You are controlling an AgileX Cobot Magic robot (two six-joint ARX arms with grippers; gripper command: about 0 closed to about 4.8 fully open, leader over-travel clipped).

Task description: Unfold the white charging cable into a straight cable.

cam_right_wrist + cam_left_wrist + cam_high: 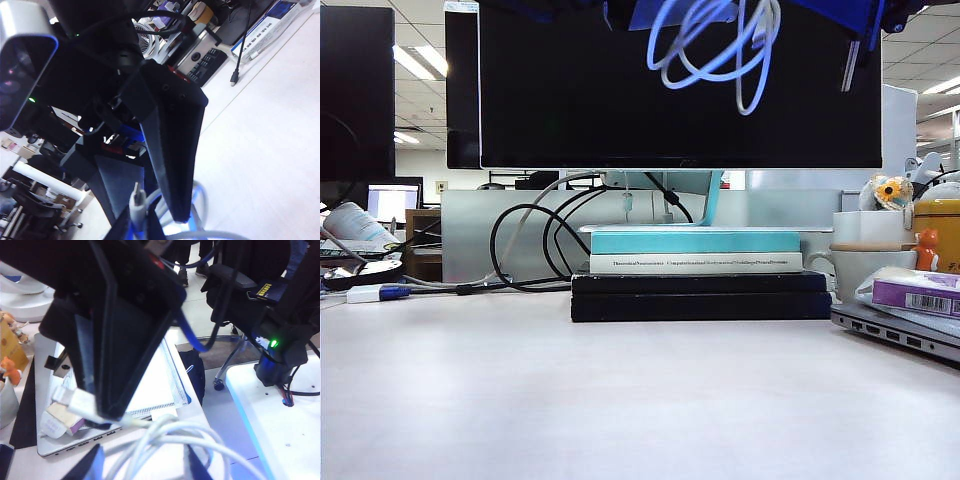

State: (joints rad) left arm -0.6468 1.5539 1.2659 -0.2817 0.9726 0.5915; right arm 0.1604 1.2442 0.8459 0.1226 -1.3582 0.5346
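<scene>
Black looping cables [535, 245] at left behind the desk [620, 400]. White charging cable [715, 45] hangs coiled high up, in front of the monitor [570, 100]. Left gripper [142, 462] around the coil, jaws part open. Right gripper [150, 220] clamped together on a cable end. Laptop [895, 330] at right.

One white charging cable [715, 50], coiled, at 12 o'clock; two books [695, 250]; several monitors [670, 90]; one laptop [895, 328] at 3 o'clock; one mug [855, 265].
</scene>
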